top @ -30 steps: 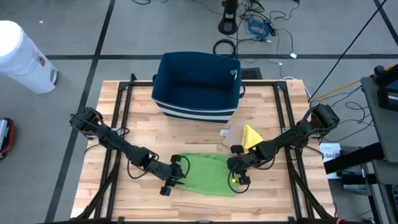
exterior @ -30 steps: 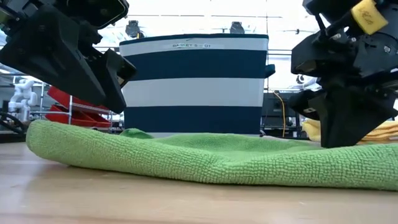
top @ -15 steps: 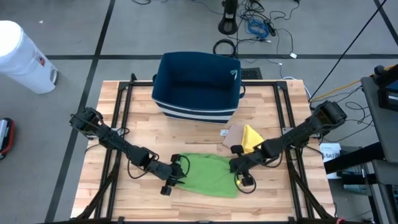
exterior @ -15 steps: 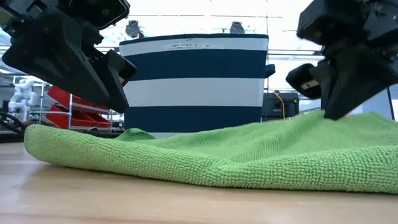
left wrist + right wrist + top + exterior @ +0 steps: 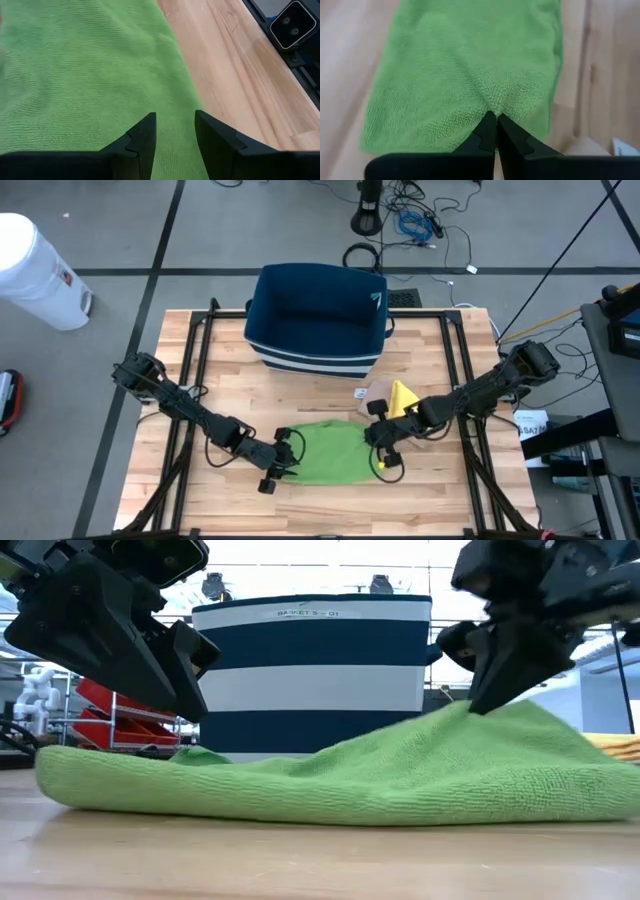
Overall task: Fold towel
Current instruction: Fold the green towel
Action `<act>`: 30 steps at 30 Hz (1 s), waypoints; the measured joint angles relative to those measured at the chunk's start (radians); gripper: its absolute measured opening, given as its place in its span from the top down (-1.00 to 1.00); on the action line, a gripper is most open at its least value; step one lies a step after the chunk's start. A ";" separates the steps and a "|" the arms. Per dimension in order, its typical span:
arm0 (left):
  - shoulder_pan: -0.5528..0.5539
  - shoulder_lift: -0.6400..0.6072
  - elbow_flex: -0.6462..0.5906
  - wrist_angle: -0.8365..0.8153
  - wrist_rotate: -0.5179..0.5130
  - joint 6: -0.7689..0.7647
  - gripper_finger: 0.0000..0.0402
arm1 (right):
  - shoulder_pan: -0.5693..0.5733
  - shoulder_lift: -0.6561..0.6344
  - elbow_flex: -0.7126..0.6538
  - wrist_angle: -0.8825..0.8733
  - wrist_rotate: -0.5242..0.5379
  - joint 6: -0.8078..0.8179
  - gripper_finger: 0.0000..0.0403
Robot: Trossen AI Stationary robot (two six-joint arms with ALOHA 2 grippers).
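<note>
A green towel [image 5: 325, 455] lies on the wooden table in front of the striped basket. Its left part rests flat and its right end is raised into a peak [image 5: 470, 715]. My right gripper [image 5: 378, 443] is shut on that peak. My left gripper [image 5: 288, 456] stands open over the towel's left end, and cloth and the towel's near edge [image 5: 176, 100] show between its fingers. My right gripper pinches a small pucker of the towel [image 5: 492, 107] between its two fingertips, a little in from the right edge. It comes slanting down from the table's right side. The pinched spot is lifted, and the cloth slopes down from it to the table on both sides. My left gripper does not touch the towel.
A navy and white striped basket [image 5: 318, 315] stands at the far middle of the table. A yellow cloth [image 5: 404, 397] and a tan one [image 5: 377, 393] lie just beyond my right gripper. A white bin [image 5: 35, 270] stands on the floor at the far left.
My right gripper has risen and moved a little toward the table's left, with the towel's right end between its fingertips. That end has come up off the table into a peak and shifted leftward. The towel's left part has stayed flat under my still left gripper.
</note>
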 joint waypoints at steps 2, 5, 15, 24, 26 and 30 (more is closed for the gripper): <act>0.000 0.000 0.000 0.000 0.000 -0.004 0.30 | -0.022 0.000 0.000 -0.016 0.000 -0.005 1.00; 0.000 0.000 0.000 0.000 -0.005 -0.008 0.30 | -0.043 0.000 0.000 0.003 0.000 -0.034 1.00; 0.001 0.000 0.000 -0.146 -0.241 -0.059 0.31 | -0.037 0.000 0.000 0.006 -0.089 -0.070 1.00; 0.110 0.002 0.000 -0.151 -0.310 -0.112 0.31 | -0.039 0.000 0.000 -0.018 -0.085 -0.037 1.00; 0.148 0.012 0.000 -0.141 -0.253 -0.096 0.31 | -0.039 0.000 0.000 -0.016 -0.085 -0.037 1.00; 0.195 0.017 0.000 -0.067 -0.171 -0.020 0.31 | -0.039 0.000 0.000 -0.011 -0.084 -0.038 1.00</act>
